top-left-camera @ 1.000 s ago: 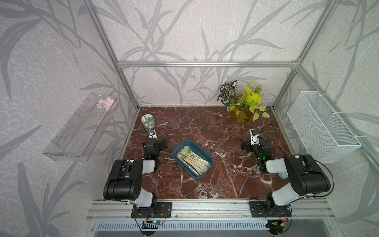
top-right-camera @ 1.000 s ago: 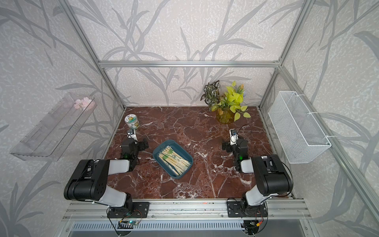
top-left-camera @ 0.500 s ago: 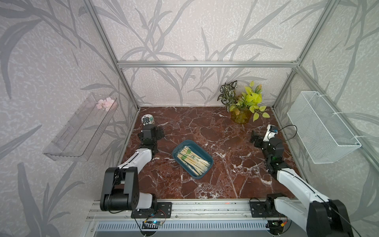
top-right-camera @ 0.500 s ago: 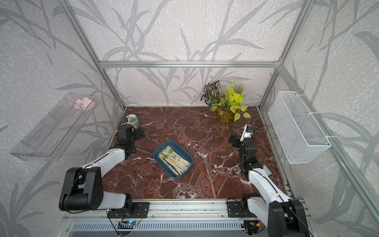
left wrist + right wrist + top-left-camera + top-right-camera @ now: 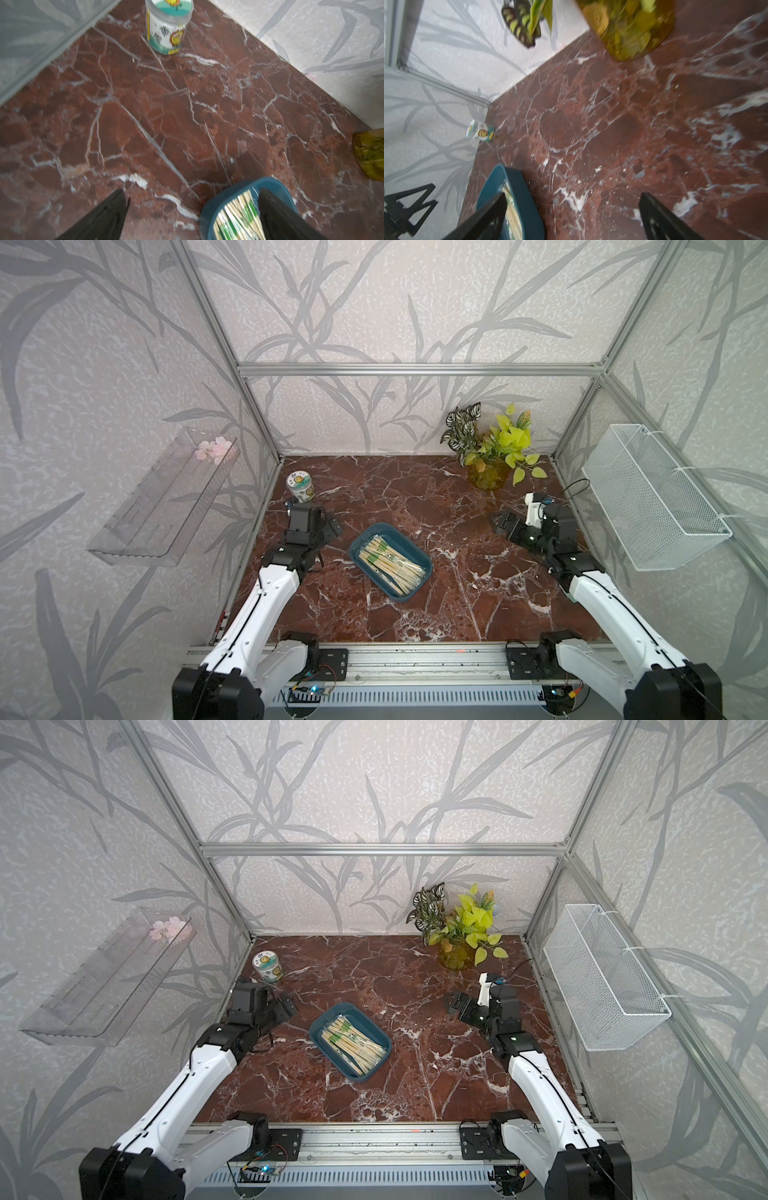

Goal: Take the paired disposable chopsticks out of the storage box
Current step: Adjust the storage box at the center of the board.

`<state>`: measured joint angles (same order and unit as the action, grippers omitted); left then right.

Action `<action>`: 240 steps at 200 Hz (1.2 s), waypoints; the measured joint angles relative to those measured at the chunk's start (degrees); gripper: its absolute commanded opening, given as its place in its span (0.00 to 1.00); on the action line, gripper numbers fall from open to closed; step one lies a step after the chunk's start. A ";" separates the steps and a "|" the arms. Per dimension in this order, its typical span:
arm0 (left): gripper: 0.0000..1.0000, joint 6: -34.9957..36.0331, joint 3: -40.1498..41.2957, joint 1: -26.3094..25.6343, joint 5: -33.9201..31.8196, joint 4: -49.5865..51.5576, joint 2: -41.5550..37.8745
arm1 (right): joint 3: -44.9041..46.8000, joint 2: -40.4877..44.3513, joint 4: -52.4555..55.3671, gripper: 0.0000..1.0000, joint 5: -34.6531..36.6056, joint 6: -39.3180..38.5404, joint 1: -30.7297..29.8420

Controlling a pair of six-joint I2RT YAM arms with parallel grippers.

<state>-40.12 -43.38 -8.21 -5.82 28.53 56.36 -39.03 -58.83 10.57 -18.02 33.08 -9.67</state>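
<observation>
The storage box (image 5: 406, 547) (image 5: 368, 1026), a shallow teal tray, lies mid-table at an angle. The paired disposable chopsticks (image 5: 390, 564) (image 5: 353, 1044), pale sticks with green bands, lie piled inside it. My left gripper (image 5: 330, 530) (image 5: 286, 1009) hovers left of the box, open and empty. In the left wrist view its gap (image 5: 192, 207) spans bare marble and the box's end (image 5: 218, 205), where the chopsticks (image 5: 236, 216) show. My right gripper (image 5: 503, 523) (image 5: 455, 1004) hangs open and empty well to the right of the box. Its wrist view (image 5: 571, 207) catches the box (image 5: 527, 199) beside one finger.
A printed jar (image 5: 301, 486) stands at the back left, close behind my left gripper. A potted plant (image 5: 488, 472) sits at the back right. A white wire basket (image 5: 652, 497) hangs on the right wall, a clear shelf (image 5: 162, 497) on the left wall.
Both arms have unfolded from their low folded pose and stretched up over the table. Both grippers now turn toward the box. The box and chopsticks have not moved.
</observation>
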 measured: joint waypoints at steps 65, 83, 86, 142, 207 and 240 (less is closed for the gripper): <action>0.99 -17.77 6.71 -8.94 4.72 6.95 -0.59 | -18.60 -13.09 24.76 0.99 12.17 -6.49 -15.61; 0.99 -20.76 7.74 -10.58 5.70 5.05 1.36 | -16.35 -11.98 23.43 0.99 7.69 -4.90 -12.76; 0.99 -21.27 7.87 -10.80 5.86 4.61 1.81 | -15.91 -11.80 23.12 0.99 6.88 -4.57 -12.44; 0.99 -24.06 7.23 -12.26 8.68 -3.67 13.44 | -19.47 -15.69 26.51 0.96 -0.33 -5.84 -17.29; 0.99 -20.96 -5.11 -12.37 12.85 -8.39 27.34 | -24.24 -18.47 31.67 0.86 1.20 -7.06 -27.50; 0.99 -19.56 -10.97 -12.98 15.85 -9.57 33.64 | -26.49 -18.80 32.41 0.82 2.84 -7.72 -31.85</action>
<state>-59.68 -54.35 -21.19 10.02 18.96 90.00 -65.52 -77.62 42.98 -15.18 25.36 -41.52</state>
